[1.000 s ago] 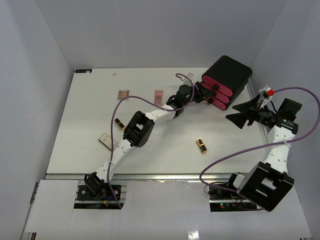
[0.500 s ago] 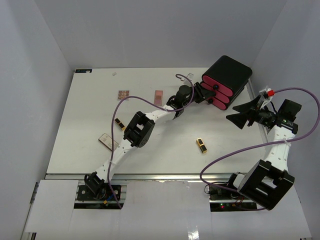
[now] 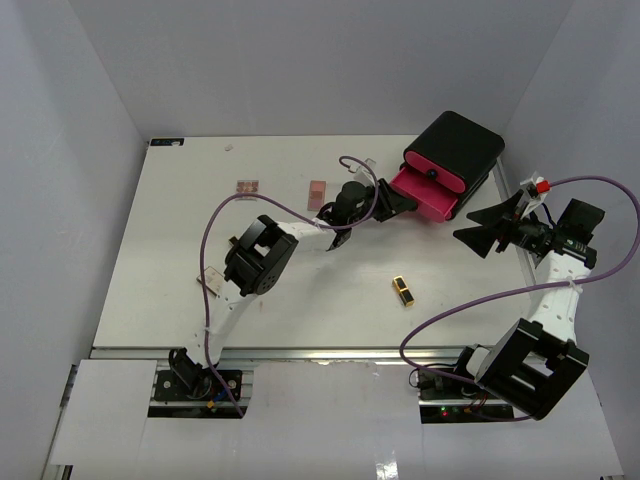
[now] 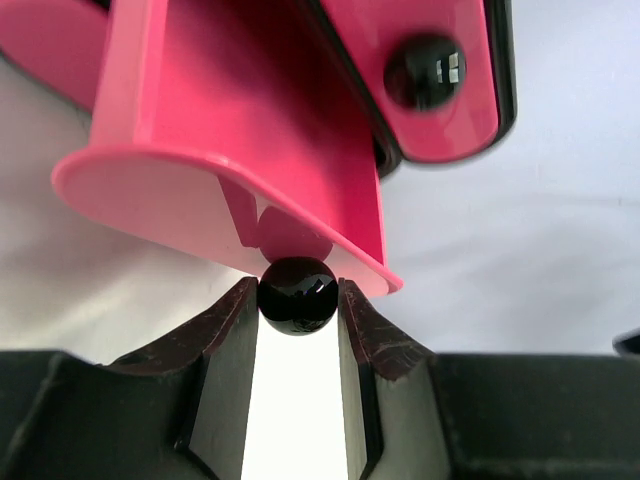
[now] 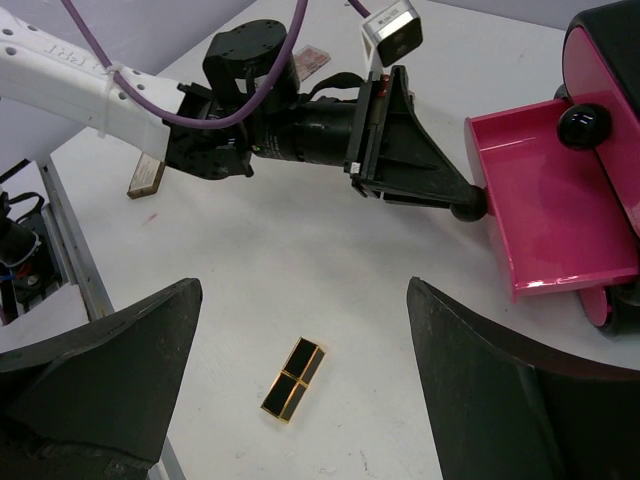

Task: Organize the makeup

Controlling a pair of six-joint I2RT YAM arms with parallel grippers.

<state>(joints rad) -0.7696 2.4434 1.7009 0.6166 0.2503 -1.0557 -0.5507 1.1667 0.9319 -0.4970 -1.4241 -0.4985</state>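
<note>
My left gripper [image 3: 398,203] is shut on the black knob [image 4: 297,297] of a pink drawer [image 3: 424,196], which stands pulled out of the black box [image 3: 458,145]. In the right wrist view the drawer [image 5: 548,205] shows nothing inside. A black-and-gold lipstick [image 3: 403,291] lies on the table, ahead of my open right gripper [image 5: 300,300]. Two small pink compacts [image 3: 247,187] [image 3: 317,192] lie at the back. A brown case [image 5: 147,178] lies by the left arm, partly hidden.
The box's upper pink drawer [image 4: 430,90] is shut, its own knob showing. The left arm's purple cable [image 3: 215,225] loops over the table's left half. White walls close in three sides. My right gripper [image 3: 482,236] hovers at the right table edge.
My left gripper has drawn back to the left with the knob, sliding the pink drawer out of the box. The left arm's elbow swung left. The right arm has not moved.
</note>
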